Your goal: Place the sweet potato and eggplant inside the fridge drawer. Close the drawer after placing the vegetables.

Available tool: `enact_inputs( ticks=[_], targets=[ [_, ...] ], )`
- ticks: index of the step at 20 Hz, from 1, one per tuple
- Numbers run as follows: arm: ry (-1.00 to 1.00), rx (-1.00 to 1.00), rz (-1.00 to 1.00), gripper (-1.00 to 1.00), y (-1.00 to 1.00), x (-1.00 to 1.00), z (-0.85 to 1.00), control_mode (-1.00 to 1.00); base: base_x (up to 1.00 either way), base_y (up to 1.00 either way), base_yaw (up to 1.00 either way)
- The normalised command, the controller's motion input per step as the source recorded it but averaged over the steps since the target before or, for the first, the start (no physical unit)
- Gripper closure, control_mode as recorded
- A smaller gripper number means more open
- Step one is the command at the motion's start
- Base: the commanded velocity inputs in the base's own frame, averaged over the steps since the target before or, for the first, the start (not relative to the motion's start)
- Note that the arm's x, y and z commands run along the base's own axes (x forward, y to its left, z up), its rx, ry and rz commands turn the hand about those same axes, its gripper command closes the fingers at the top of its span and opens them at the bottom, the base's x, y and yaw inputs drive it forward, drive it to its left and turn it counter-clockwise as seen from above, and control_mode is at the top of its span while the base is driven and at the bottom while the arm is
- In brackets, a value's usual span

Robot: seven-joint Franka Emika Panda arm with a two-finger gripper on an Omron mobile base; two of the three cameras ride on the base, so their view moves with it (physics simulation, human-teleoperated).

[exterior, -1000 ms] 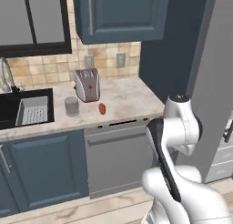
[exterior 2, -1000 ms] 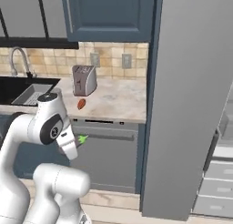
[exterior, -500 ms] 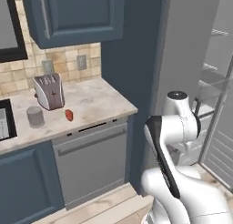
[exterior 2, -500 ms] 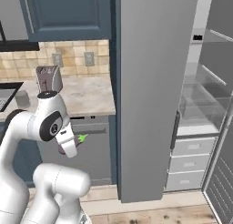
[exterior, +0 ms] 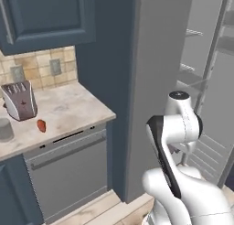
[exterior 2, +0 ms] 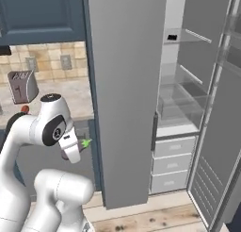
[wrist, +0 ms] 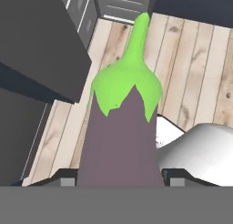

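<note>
No writing is readable anywhere. My arm is folded close above my base, wrist tucked low. My gripper (wrist: 119, 180) is clamped on the eggplant (wrist: 122, 136), green cap pointing over the wood floor. The sweet potato (exterior: 41, 125) lies on the counter (exterior: 73, 110) near the toaster (exterior: 19, 100). The fridge drawer (exterior 2: 181, 105) sits in the open fridge.

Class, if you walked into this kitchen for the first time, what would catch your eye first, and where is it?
The eggplant, purple-grey with a bright green cap, sits between the fingers of the hand, above the wood floor. Next comes the fridge, its door open at the right, with clear shelves inside. A small orange-red sweet potato lies on the counter near the toaster.
</note>
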Motion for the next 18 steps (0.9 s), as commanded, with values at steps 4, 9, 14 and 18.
enact_inputs(
  ticks=[4, 9, 14, 18],
  targets=[
    [0.0, 0.0, 0.0, 1.0, 0.0, 0.0, 0.0, 1.0, 0.39, -0.5, -0.1],
    [0.0, 0.0, 0.0, 1.0, 0.0, 0.0, 0.0, 1.0, 0.63, -0.68, -0.01],
    [0.0, 0.0, 0.0, 1.0, 0.0, 0.0, 0.0, 1.0, 0.84, -0.63, 0.05],
    [0.0, 0.0, 0.0, 1.0, 0.0, 0.0, 0.0, 1.0, 0.71, -0.38, 0.15]
  ],
)
